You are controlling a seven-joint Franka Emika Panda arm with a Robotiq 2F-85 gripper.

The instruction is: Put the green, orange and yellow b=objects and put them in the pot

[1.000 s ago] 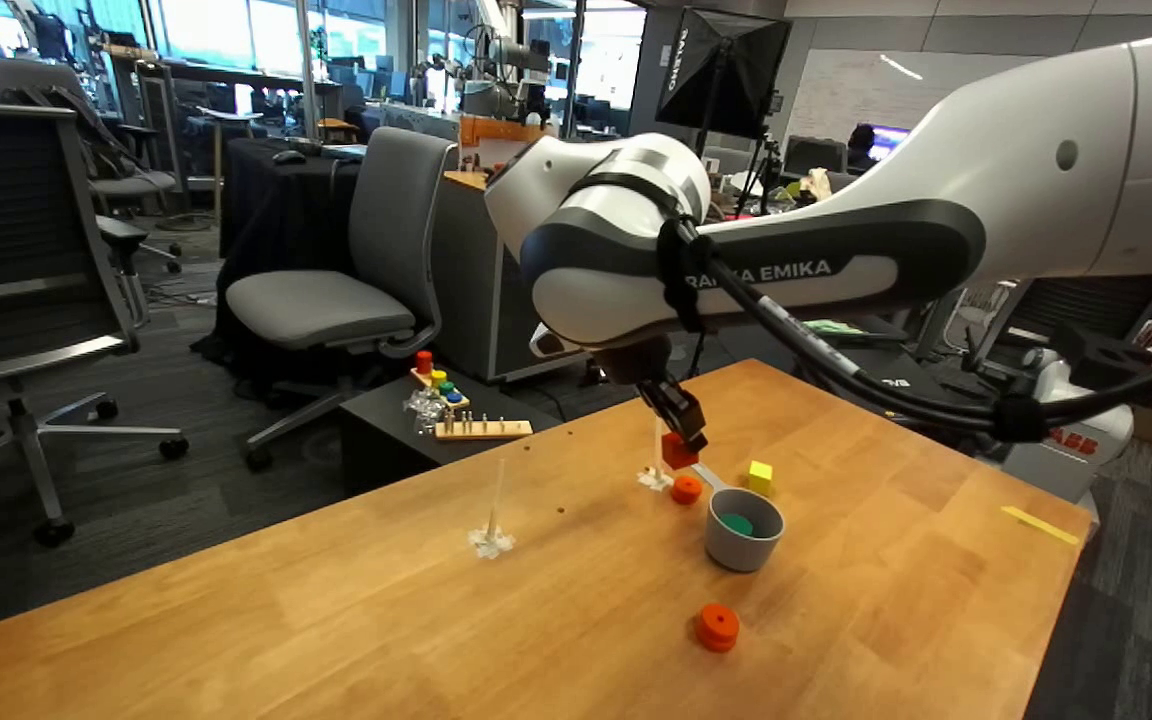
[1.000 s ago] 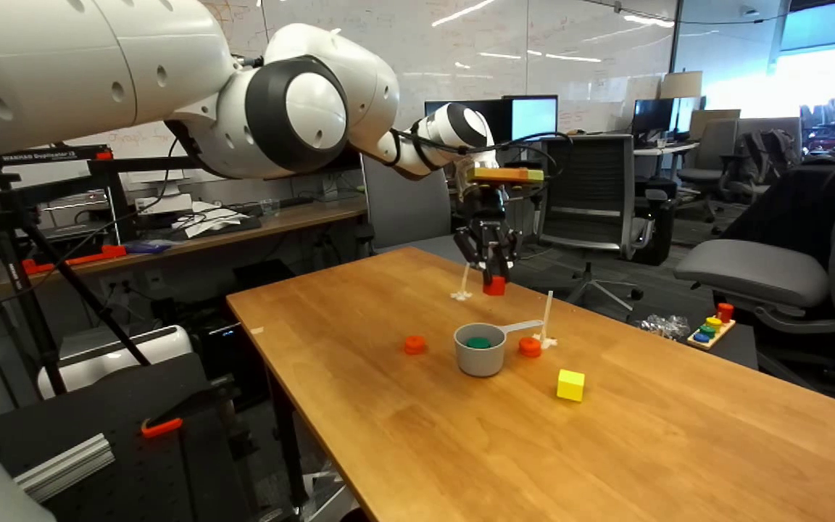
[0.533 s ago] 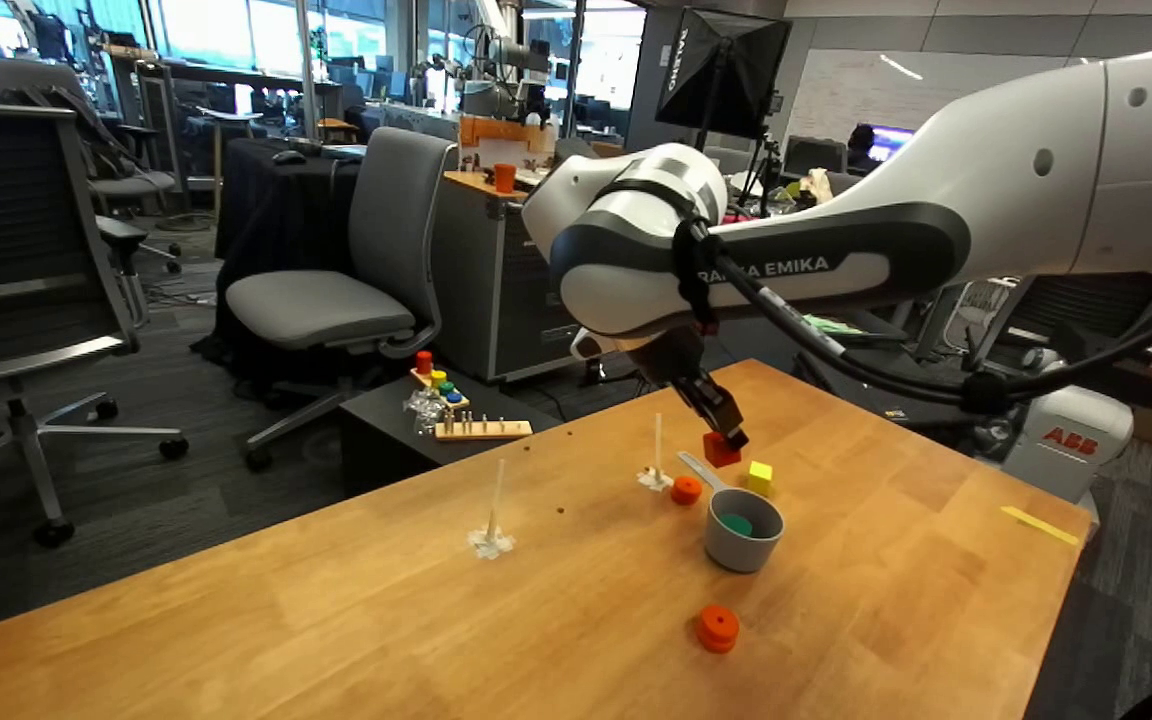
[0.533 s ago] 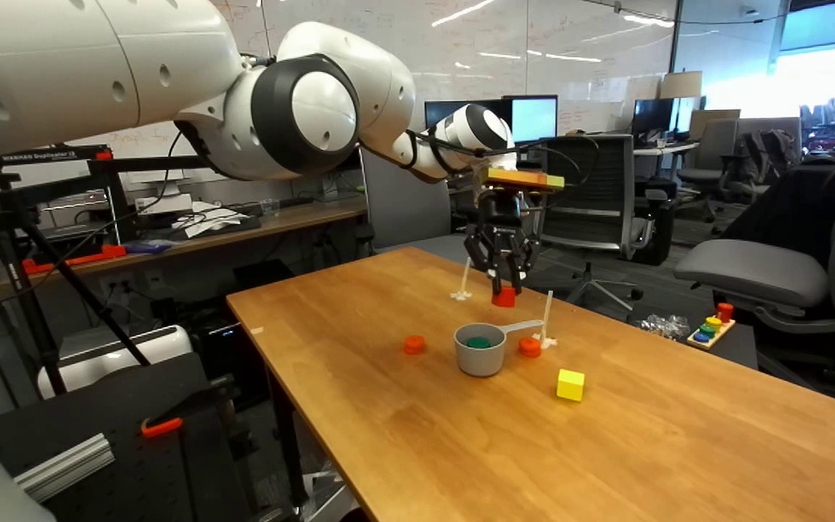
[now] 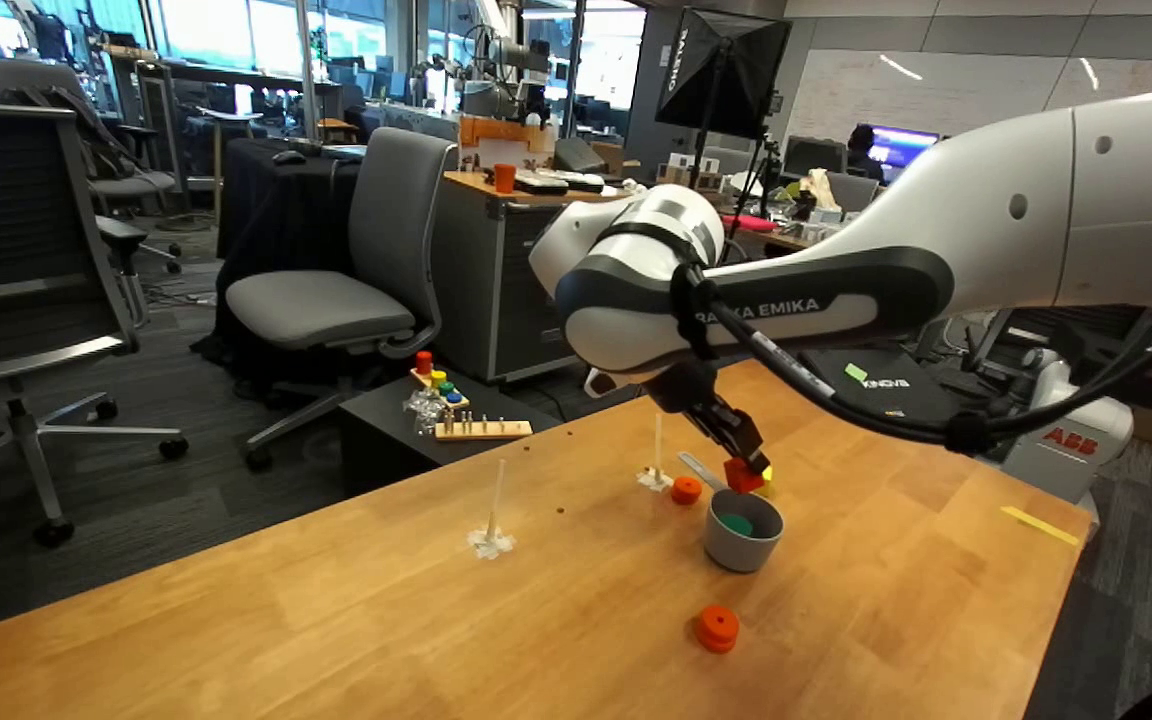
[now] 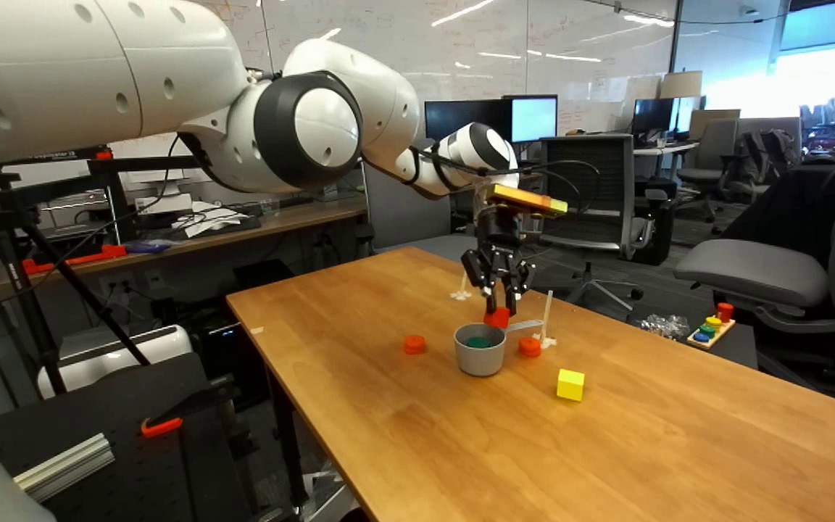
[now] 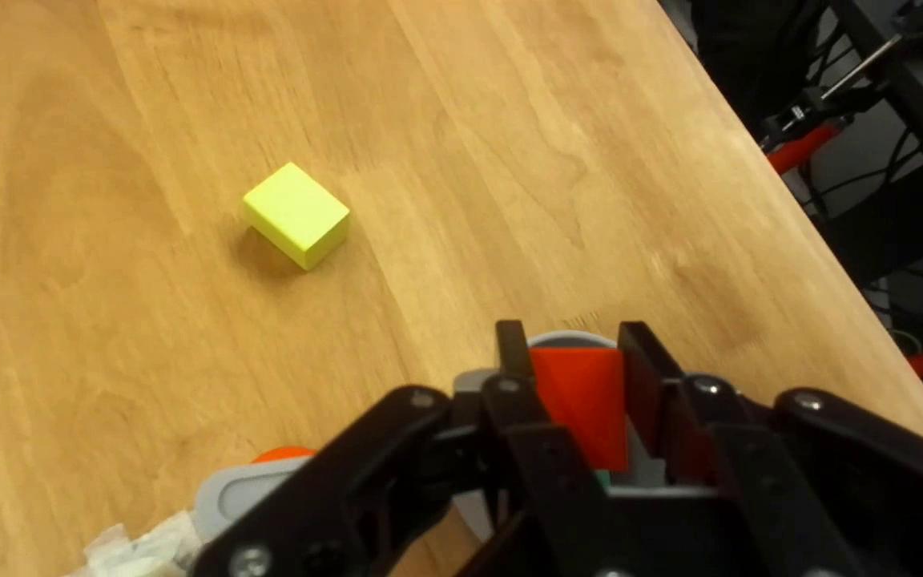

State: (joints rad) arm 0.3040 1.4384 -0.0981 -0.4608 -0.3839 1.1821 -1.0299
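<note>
Up top, the pincer (image 7: 574, 351) clenches a flat-faced red-orange block (image 7: 582, 405) just above the grey pot (image 6: 480, 362), and it isn't dropped yet! Green looks done: a round green piece (image 6: 478, 342) lies inside. Left out on the desk (image 6: 461, 449) sit two orange discs (image 5: 717, 632) and the yellow block (image 7: 295, 208), plenty still to bag! Discs chunky with holed centres, yellow bright and sharp-edged.
</note>
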